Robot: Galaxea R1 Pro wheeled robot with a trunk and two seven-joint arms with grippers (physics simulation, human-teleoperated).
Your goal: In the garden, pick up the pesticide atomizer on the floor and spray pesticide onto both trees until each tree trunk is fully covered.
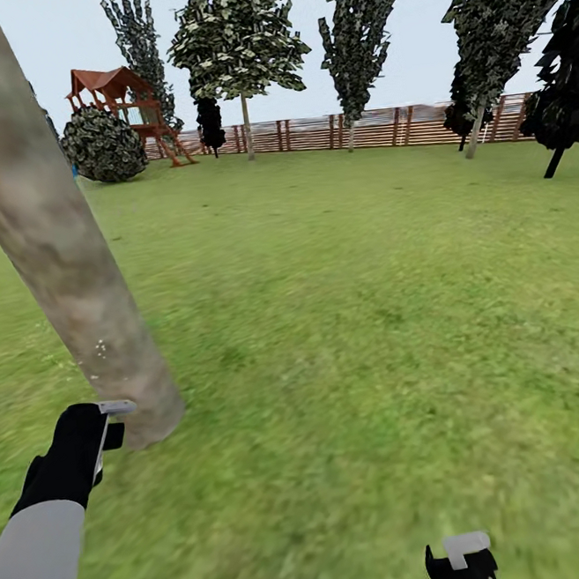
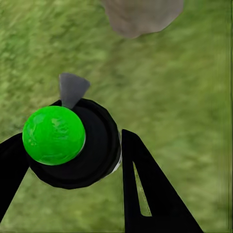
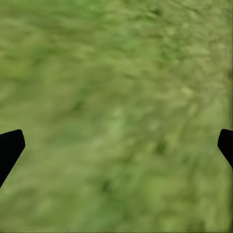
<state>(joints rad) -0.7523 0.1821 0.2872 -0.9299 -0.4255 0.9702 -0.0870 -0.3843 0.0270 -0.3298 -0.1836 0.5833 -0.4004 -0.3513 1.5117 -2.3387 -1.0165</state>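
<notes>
Pale grey-brown and mottled, the nearest tree trunk [image 1: 55, 250] leans across the head view from the 11 o'clock corner down to its foot on the lawn [image 1: 363, 318] at about 8 o'clock, with a few fine white specks low on its bark. The left arm [image 1: 40, 544] rises from the 7 o'clock corner, grey sleeve below and black wrist above, and ends just beside the trunk's base.

In the left wrist view the left gripper [image 2: 73, 160] has its black fingers [image 2: 145, 189] set to either side of the pesticide atomizer [image 2: 73, 143], a round black body with a bright green ball on top and a grey spout pointing toward the trunk foot [image 2: 141, 17] ahead. The fingers are clamped on the atomizer's sides, holding it above the grass.

The right gripper [image 1: 462, 565] sits at the 5 o'clock edge of the head view, a black block with a pale tab on top. In the right wrist view its two finger tips [image 3: 9, 148] stand wide apart at opposite edges with bare grass [image 3: 116, 116] between them, so it is spread and holding nothing.

Far off, a brown slat fence [image 1: 354, 130] runs along the 12 o'clock horizon, with a red-roofed play tower [image 1: 126, 110] and a round bush [image 1: 103, 146] at 11 o'clock and tall leafy trees [image 1: 239, 38] along it.
</notes>
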